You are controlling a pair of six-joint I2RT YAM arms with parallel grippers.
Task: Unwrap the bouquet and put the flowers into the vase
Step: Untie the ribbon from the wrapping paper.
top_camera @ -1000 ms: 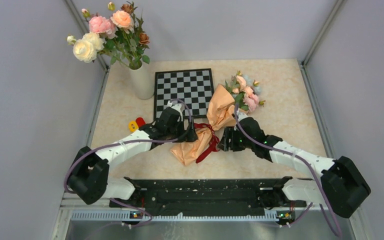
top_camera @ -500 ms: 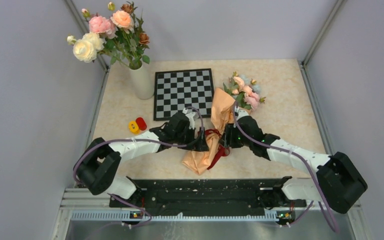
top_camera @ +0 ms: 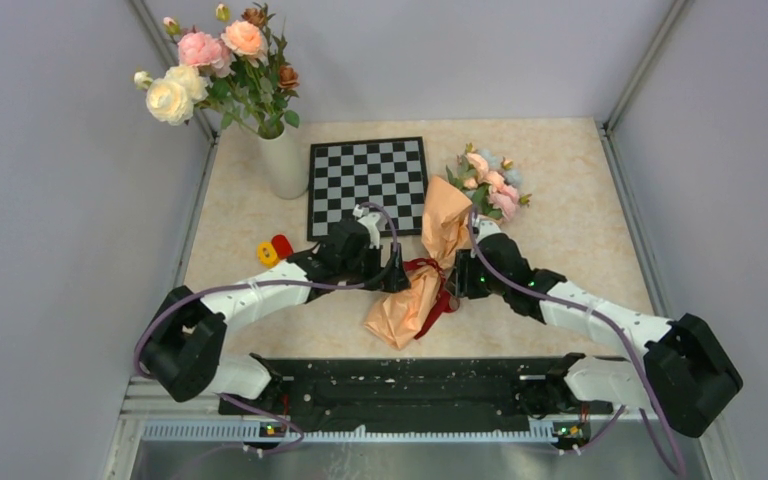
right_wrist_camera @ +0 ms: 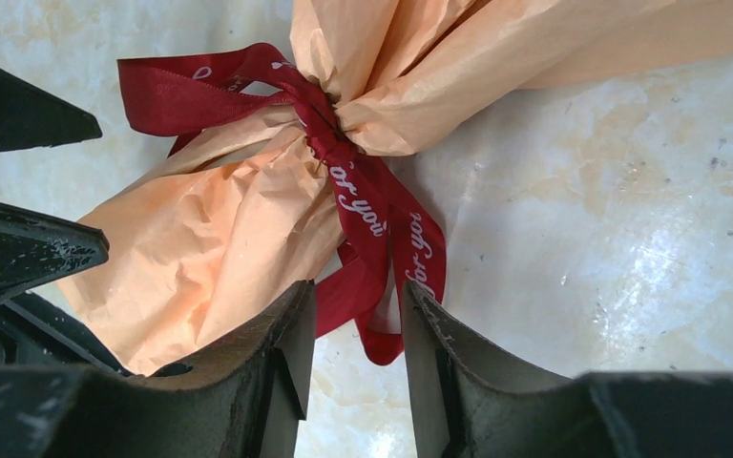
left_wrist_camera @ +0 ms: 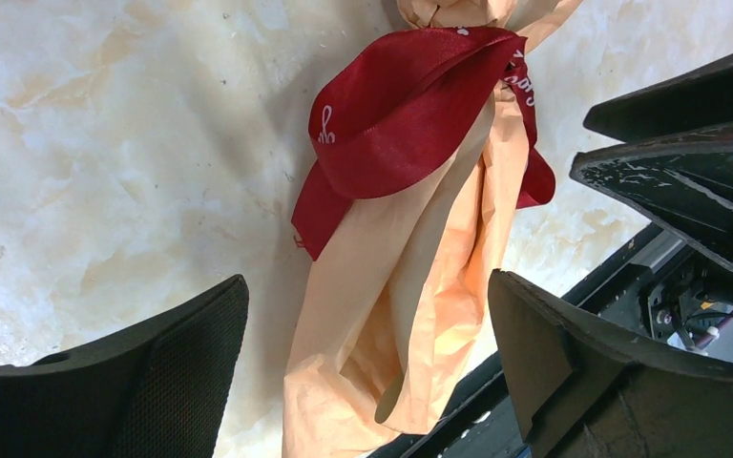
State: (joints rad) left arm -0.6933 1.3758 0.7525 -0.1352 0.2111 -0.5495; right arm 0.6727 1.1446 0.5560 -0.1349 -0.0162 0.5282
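Note:
The bouquet [top_camera: 442,222] lies on the table as a peach paper cone, its dark red ribbon [top_camera: 426,272] tied at the waist. The flowers [top_camera: 490,185] poke out at its far end. My left gripper [top_camera: 396,276] stands open at the ribbon's left, and its wide jaws straddle the paper tail [left_wrist_camera: 410,305] without touching it. My right gripper [top_camera: 457,281] is at the ribbon's right. Its jaws [right_wrist_camera: 358,301] are narrow but still apart, with the ribbon tails [right_wrist_camera: 382,286] hanging between the fingertips. The white vase [top_camera: 283,160] stands at the back left.
Larger cream, pink and peach roses [top_camera: 215,70] fill the vase. A chessboard [top_camera: 368,185] lies behind the arms. Small yellow [top_camera: 267,254] and red [top_camera: 282,245] pieces sit at the left. A black rail [top_camera: 410,385] runs along the near edge, just beyond the paper tail.
The bouquet's paper tail has swung to the right. My left gripper moved in toward the ribbon, then drew back slightly. The right gripper's jaws have narrowed around the ribbon tails.

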